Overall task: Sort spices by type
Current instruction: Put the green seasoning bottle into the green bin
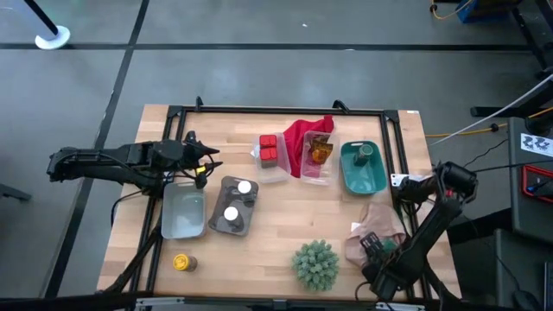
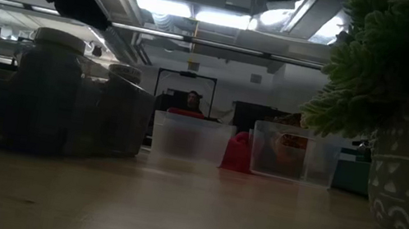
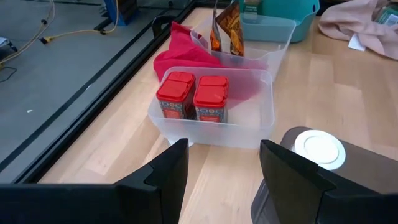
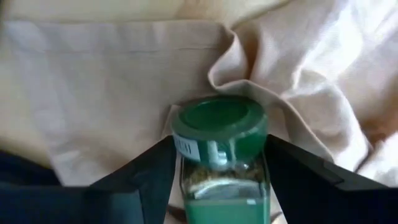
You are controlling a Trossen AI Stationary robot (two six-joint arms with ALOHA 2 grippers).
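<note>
The right gripper (image 4: 217,180) held a green-capped jar (image 4: 219,134) between its fingers (image 4: 140,177), jaws wide around the jar's body, above a beige cloth (image 4: 112,74) near the table's front right edge. The left gripper (image 3: 224,168) stood open and empty over the left half of the wooden table (image 1: 276,233). Just beyond it, two red tins (image 3: 194,96) sat side by side in a clear tray (image 3: 249,127). Two white-topped jars (image 1: 238,200) occupied a grey tray (image 1: 218,223). A second green-lidded jar (image 1: 365,155) stood in the teal tray (image 1: 346,177). A yellow-capped jar (image 1: 181,262) lay loose near the front left corner.
</note>
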